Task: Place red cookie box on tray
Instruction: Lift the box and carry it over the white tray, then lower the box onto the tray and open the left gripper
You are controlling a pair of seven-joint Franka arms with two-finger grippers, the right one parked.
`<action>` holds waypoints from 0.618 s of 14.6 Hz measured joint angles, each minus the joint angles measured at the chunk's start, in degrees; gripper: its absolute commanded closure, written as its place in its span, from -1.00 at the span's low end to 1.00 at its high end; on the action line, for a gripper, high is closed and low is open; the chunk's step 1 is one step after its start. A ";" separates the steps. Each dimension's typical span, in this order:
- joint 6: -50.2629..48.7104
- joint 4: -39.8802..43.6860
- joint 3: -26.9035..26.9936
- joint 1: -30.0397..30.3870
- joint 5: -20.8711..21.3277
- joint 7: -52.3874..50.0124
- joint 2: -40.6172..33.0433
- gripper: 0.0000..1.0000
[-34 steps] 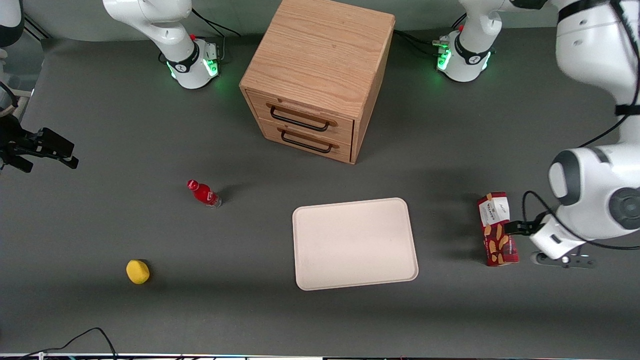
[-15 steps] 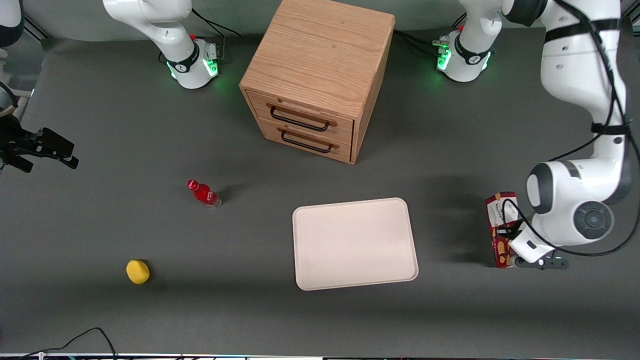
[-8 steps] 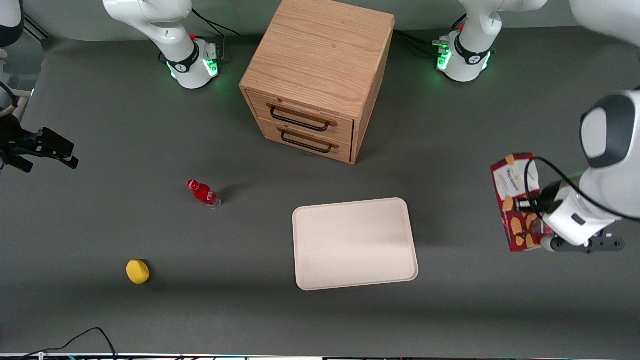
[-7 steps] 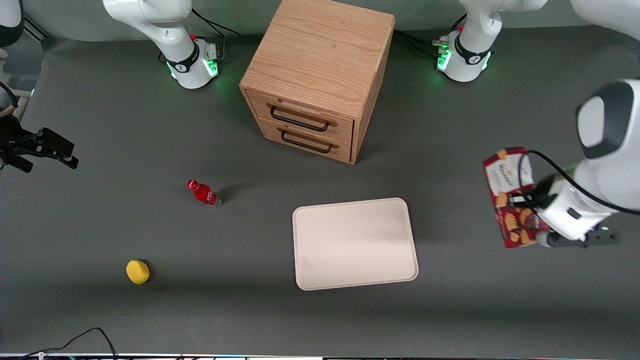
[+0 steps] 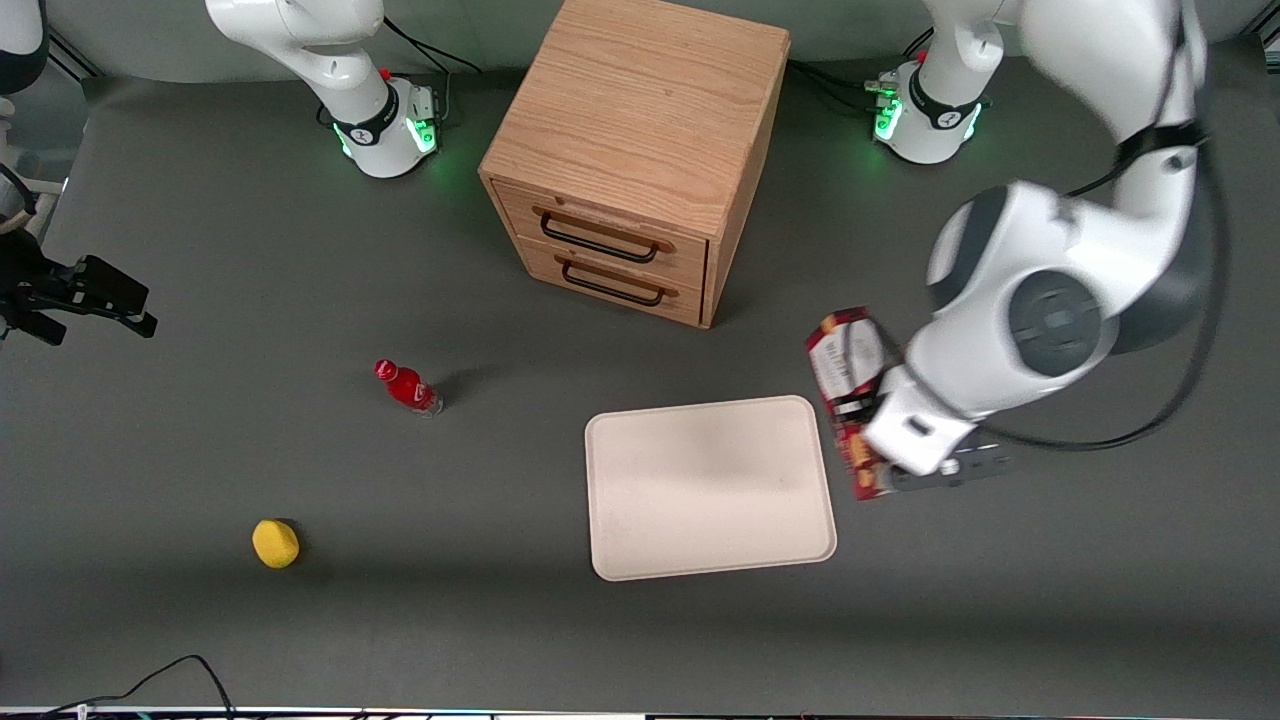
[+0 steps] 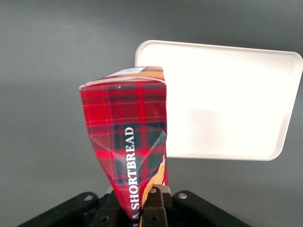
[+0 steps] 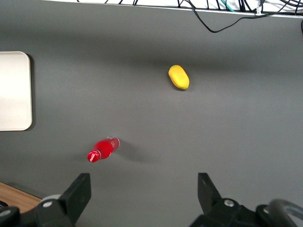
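Observation:
The red cookie box (image 5: 848,385), a dark-red tartan carton with a white label end, hangs in my left gripper (image 5: 868,440), raised above the table. It sits just past the rim of the cream-white tray (image 5: 708,487), on the side toward the working arm's end. In the left wrist view the box (image 6: 127,142) sticks out from the gripper (image 6: 142,210), whose fingers (image 6: 159,201) are shut on its creased lower part. The tray (image 6: 227,104) lies flat below and beside the box. Its rim also shows in the right wrist view (image 7: 14,90).
A wooden two-drawer cabinet (image 5: 640,150) stands farther from the front camera than the tray. A small red bottle (image 5: 405,387) and a yellow lemon-like object (image 5: 275,543) lie toward the parked arm's end of the table.
The gripper closed on the box where it lay on the table, lifted it, and carried it toward the tray. The box now hangs beside the tray's rim.

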 measured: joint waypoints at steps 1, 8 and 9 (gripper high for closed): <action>3.12 -0.11 -0.01 -1.13 0.04 -0.70 2.22 1.00; 11.55 -0.12 0.00 -3.10 4.05 0.78 13.58 1.00; 11.57 -0.10 0.00 -3.23 4.43 1.36 14.27 1.00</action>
